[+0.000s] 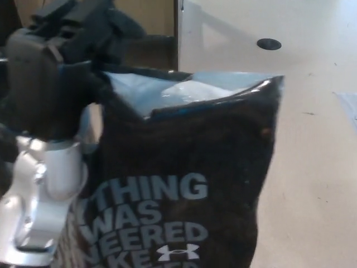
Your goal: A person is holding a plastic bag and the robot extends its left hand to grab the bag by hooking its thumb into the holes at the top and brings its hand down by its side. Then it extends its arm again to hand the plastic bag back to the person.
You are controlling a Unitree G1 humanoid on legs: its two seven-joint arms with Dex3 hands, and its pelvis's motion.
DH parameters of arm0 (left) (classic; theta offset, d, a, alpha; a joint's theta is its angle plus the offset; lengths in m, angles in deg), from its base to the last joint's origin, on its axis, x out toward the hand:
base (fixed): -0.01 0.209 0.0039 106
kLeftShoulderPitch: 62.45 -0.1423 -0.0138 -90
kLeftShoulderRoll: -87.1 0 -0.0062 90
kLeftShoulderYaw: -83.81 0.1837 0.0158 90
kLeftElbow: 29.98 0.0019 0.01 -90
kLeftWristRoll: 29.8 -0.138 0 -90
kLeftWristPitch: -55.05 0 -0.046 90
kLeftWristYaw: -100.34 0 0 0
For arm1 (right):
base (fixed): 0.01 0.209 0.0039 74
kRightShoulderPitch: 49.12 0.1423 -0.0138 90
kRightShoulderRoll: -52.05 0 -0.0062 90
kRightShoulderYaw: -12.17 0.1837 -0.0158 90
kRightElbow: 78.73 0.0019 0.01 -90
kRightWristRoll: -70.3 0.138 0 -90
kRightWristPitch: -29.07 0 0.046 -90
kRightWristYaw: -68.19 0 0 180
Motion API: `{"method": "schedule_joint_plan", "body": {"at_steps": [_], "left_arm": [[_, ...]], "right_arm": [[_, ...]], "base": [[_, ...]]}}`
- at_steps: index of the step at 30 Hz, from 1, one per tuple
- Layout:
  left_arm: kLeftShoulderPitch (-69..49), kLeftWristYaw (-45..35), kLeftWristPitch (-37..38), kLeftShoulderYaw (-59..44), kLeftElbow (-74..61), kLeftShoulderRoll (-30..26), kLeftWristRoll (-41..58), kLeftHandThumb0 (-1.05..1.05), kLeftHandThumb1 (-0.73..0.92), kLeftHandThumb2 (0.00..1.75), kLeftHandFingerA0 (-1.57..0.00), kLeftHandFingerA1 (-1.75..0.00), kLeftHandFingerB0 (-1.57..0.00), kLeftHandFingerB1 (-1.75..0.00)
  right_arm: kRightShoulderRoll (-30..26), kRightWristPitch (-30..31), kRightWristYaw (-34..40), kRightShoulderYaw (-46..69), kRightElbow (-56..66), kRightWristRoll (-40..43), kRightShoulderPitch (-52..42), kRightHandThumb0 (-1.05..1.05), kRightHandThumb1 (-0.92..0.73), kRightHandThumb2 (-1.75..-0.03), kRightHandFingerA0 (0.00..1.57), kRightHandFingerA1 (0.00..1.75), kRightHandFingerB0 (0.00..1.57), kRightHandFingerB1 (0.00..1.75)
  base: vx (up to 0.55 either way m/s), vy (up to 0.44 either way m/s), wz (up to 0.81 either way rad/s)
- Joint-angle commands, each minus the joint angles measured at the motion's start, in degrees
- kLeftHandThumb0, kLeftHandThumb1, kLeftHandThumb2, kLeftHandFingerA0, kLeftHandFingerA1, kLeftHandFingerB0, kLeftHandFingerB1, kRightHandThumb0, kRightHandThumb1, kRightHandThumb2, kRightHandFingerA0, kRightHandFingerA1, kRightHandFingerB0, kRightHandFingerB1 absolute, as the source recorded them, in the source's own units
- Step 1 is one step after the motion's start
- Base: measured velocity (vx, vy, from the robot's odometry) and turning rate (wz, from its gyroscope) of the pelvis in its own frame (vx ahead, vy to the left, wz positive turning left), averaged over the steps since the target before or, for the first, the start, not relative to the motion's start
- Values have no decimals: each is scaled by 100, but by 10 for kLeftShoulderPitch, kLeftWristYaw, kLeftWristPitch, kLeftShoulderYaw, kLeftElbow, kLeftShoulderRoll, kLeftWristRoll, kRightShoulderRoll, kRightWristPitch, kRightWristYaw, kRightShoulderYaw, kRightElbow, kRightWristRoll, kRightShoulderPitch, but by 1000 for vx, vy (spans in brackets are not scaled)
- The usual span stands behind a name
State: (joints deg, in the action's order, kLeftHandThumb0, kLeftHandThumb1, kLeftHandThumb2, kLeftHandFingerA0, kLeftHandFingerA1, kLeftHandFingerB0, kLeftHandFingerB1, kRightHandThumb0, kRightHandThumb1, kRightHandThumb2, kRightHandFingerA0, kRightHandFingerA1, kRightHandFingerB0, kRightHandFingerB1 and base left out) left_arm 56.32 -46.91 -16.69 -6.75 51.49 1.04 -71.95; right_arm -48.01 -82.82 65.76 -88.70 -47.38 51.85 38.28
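Hanging from the robot's black left hand is a black plastic bag with pale blue-grey lettering, and it fills most of the lower middle of the head view. That hand sits inward of the bag's upper left corner, its thick fingers curled over the top edge and clamped on the bag; the thumb itself is hidden behind the palm. Below the hand, in front of the bag's left part, the silver wrist and forearm run down out of view. The bag hangs upright, its long axis vertical, printed face toward the camera, its mouth gaping upward and showing a light blue lining. Its top edge slopes up to a peak at the right corner. Behind and right of the bag lies the pale beige floor, with a small dark round disc set in it well beyond the bag's top. A wooden wall panel with dark skirting stands behind the bag's left part. No right hand shows.
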Motion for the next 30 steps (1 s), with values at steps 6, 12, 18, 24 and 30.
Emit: {"method": "schedule_joint_plan", "body": {"at_steps": [6,12,18,24,30], "left_arm": [[-139,40,102,-98,-31,-75,34,-5,59,99,-103,-168,-85,-118],[-244,49,181,-134,7,-83,76,2,54,96,-110,-156,-88,-123],[-343,91,221,-146,96,-74,46,2,51,109,-126,-134,-93,-109],[-381,142,273,-131,196,-83,17,6,48,106,-94,-168,-85,-120],[-410,213,289,-92,312,-76,-17,1,63,93,-89,-173,-74,-145]], "right_arm": [[-4,-9,11,0,-11,-4,-5,-40,-59,-81,68,61,52,53],[1,-4,5,0,-16,-1,3,-35,-71,-61,73,50,57,42],[1,-7,14,-3,-25,-8,2,-41,-60,-81,66,59,51,53],[4,-11,7,-3,-27,-5,9,-34,-71,-61,74,52,58,43],[6,-9,16,-5,-29,-10,12,-40,-59,-81,67,60,52,53]], "base": [[0,0,0],[0,0,0],[0,0,0],[0,0,0],[0,0,0]]}}
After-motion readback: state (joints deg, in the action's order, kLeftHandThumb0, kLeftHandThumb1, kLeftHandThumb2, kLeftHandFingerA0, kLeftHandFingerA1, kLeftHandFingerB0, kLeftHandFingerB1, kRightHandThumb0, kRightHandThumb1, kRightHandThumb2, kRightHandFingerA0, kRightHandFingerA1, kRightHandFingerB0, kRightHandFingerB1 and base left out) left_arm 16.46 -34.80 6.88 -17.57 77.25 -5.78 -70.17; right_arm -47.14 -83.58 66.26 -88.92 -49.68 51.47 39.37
